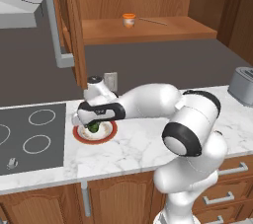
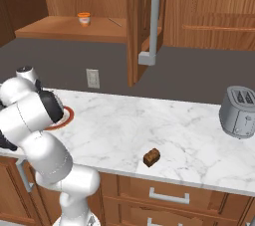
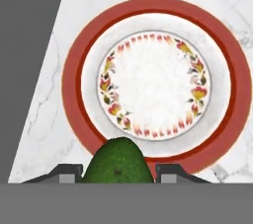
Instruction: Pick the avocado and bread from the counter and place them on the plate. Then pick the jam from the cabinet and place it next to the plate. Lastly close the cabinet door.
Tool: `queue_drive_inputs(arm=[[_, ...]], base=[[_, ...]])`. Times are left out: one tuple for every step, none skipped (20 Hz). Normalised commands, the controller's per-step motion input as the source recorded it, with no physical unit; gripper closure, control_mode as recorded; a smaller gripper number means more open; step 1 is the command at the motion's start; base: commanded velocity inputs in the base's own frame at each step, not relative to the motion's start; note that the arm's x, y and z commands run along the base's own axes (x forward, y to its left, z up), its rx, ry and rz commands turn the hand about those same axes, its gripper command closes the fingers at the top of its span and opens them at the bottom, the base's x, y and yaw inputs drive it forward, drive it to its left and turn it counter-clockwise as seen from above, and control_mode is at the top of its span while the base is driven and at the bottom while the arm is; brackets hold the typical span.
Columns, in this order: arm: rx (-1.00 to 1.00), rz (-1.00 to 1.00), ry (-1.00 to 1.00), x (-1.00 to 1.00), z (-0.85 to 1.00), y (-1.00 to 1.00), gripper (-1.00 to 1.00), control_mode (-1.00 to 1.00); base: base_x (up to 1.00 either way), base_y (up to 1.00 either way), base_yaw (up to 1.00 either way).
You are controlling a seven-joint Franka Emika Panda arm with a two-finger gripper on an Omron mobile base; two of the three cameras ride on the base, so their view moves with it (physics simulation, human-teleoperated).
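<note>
Gripping the avocado (image 3: 117, 161) between its two fingertips, the gripper (image 1: 93, 127) is hanging just above the plate (image 1: 109, 131), which is sitting on the counter (image 1: 143, 144) beside the stovetop (image 1: 29, 139). The bread (image 2: 152, 157) is lying well apart, near the counter's front edge. The jam (image 1: 129, 19) is standing on the shelf in the cabinet (image 1: 148, 28), whose cabinet door (image 1: 74, 25) is hanging open.

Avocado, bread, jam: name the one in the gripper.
The avocado, the dark green one, is gripped between the fingers above the plate. The bread lies on the counter; the jam stands in the cabinet.
</note>
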Motion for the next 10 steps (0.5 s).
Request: queue_drive_inputs(arm=[[-0.01, 0.0, -0.04, 0.18, -0.44, 0.11, 1.0, -1.0], [-0.01, 0.0, -0.03, 0.15, -0.43, 0.09, 1.0, -1.0], [-0.01, 0.0, -0.05, 0.14, -0.44, 0.08, 1.0, -1.0], [-0.01, 0.0, -0.05, 0.17, -0.46, 0.02, 1.0, -1.0], [0.0, 0.0, -0.05, 0.19, -0.47, 0.0, 1.0, -1.0], [0.0, 0.0, -0.05, 0.2, -0.41, 0.0, 1.0, -1.0], [0.0, 0.0, -0.05, 0.21, -0.39, 0.0, 1.0, -1.0], [0.0, 0.0, -0.04, 0.24, -0.38, 0.0, 1.0, -1.0], [0.0, 0.0, -0.03, 0.29, -0.38, 0.0, 1.0, -1.0], [0.0, 0.0, -0.02, 0.3, -0.36, 0.0, 1.0, -1.0]], base=[[0.0, 0.0, 0.0], [0.0, 0.0, 0.0], [0.0, 0.0, 0.0], [0.0, 0.0, 0.0], [0.0, 0.0, 0.0], [0.0, 0.0, 0.0], [0.0, 0.0, 0.0], [0.0, 0.0, 0.0], [0.0, 0.0, 0.0], [0.0, 0.0, 0.0]])
